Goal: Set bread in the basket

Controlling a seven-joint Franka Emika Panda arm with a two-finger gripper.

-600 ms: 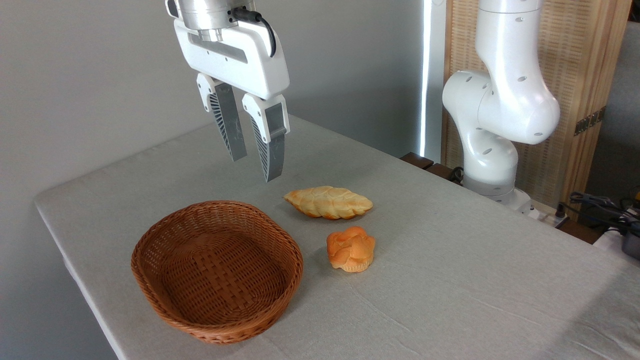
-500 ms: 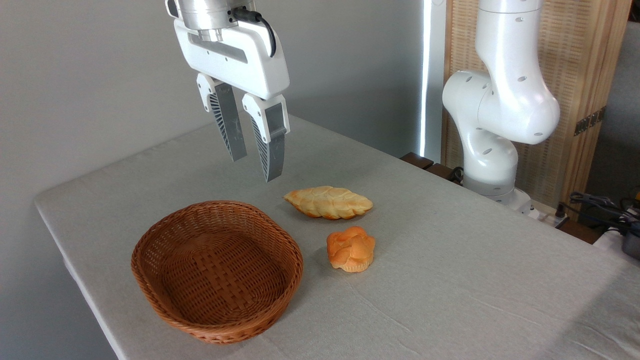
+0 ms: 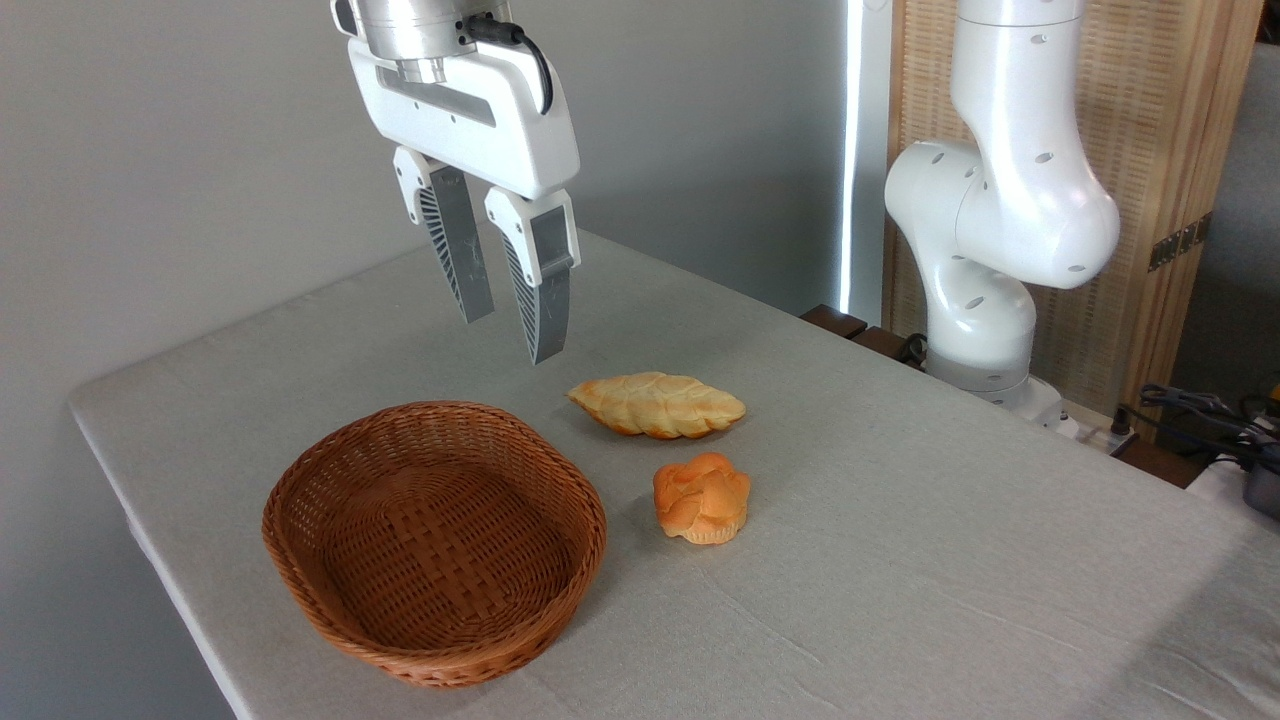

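A single fixed camera looks down at a slant from above the tabletop's (image 3: 900,600) near right side, facing toward its far left corner and the grey wall behind. It stands fairly close: the near edge and right edge run out of frame, while the far left corner shows whole. The arm's base (image 3: 985,375) stands at the far right edge; the gripper (image 3: 510,335) hangs in at the top.

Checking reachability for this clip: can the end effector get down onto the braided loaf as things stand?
Probably yes: the end effector hangs open high up, off to the basket's side of the braided loaf, with nothing between them.
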